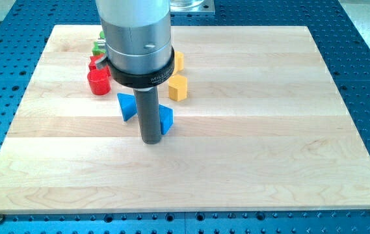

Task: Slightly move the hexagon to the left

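Observation:
A yellow hexagon block [178,87] lies on the wooden board [250,149], just right of the arm's grey body. My tip [151,141] rests on the board below and left of the hexagon, apart from it. A blue block [166,119] sits against the rod's right side, partly hidden by it. A blue triangle-like block [126,106] lies just left of the rod. A second yellow block [179,62] shows above the hexagon, mostly hidden by the arm.
A red cylinder [98,82] stands at the upper left. Another red block [96,64] and a green block [98,47] lie above it, partly hidden by the arm. A blue perforated table [367,78] surrounds the board.

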Controlling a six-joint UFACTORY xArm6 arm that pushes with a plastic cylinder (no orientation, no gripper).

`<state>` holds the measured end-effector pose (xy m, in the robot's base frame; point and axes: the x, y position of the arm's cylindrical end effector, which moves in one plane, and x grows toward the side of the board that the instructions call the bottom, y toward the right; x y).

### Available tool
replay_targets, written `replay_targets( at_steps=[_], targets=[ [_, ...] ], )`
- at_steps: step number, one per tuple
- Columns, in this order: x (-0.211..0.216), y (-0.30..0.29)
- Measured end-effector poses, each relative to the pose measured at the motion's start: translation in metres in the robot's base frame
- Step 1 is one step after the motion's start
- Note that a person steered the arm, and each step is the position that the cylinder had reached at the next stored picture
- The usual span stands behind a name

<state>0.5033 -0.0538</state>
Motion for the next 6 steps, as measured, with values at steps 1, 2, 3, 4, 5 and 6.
replay_targets(
  at_steps=[1,2,3,4,5,6],
  targets=[
    [-0.009,0.027],
    [-0.01,0.064],
    [-0.044,0.114],
    [-0.09,0.112],
    [-0.09,0.08],
    [-0.089,0.077]
  ],
)
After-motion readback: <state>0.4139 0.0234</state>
